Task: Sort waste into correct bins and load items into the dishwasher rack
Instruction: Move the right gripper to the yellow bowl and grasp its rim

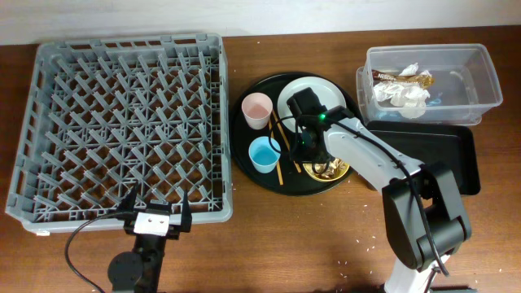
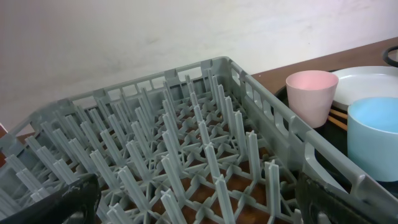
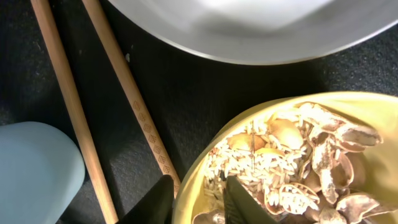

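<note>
My right gripper (image 3: 198, 200) is closing on the rim of the small yellow bowl (image 3: 202, 180), one finger outside and one inside, over the round black tray (image 1: 244, 167). The bowl (image 1: 340, 172) holds beige-brown food scraps with rice (image 3: 292, 168). The wooden chopsticks (image 3: 68, 99) lie left of it, beside the light blue cup (image 1: 264, 153). The pink cup (image 1: 257, 110) and the white plate (image 1: 319, 88) sit behind. My left gripper (image 1: 157, 208) is open and empty at the near edge of the grey dishwasher rack (image 1: 122, 122).
The clear tub (image 1: 480, 77) at the back right holds white napkins (image 1: 403, 96) and a brown-gold wrapper (image 1: 404, 78). The shallow black tray (image 1: 435, 150) lies in front of it. In the left wrist view the rack's pegs (image 2: 186, 137) fill the view, with the pink cup (image 2: 311, 93) and blue cup (image 2: 373, 134) at the right.
</note>
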`<state>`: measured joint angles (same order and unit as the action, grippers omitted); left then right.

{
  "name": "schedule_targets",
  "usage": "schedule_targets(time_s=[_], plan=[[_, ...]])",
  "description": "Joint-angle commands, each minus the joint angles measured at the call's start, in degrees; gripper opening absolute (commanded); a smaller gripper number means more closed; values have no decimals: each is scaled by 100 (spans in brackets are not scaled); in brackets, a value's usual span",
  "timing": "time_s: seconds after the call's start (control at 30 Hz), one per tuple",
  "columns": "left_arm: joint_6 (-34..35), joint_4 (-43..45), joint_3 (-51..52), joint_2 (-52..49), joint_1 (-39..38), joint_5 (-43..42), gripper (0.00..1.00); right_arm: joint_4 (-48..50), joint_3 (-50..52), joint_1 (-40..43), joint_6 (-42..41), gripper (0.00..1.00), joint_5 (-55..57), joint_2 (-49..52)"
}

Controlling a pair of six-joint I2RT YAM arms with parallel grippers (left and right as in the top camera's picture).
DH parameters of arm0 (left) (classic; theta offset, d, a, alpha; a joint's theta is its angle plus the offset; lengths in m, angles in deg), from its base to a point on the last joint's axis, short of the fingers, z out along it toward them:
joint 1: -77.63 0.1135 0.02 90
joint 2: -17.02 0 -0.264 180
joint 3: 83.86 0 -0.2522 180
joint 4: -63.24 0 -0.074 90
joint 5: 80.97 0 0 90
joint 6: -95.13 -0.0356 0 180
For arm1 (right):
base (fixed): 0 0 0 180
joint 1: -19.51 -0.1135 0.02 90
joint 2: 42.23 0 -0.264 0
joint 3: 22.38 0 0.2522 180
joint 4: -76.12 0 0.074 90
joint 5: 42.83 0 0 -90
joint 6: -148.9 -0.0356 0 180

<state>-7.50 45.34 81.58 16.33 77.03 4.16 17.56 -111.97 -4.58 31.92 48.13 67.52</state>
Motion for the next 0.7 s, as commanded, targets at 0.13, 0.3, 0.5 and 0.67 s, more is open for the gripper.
schedule_targets(time_s=[0.13, 0.3, 0.5, 0.67], plan=[[55, -22, 28, 28, 24, 20, 100, 24, 153, -188, -98, 13, 192, 63], [55, -22, 28, 28, 24, 20, 100, 22, 153, -188, -98, 4, 195, 63], [55, -20, 28, 28, 24, 20, 100, -28, 151, -186, -96, 4, 190, 61], [55, -22, 28, 28, 24, 20, 100, -393, -94, -173, -96, 4, 186, -76]])
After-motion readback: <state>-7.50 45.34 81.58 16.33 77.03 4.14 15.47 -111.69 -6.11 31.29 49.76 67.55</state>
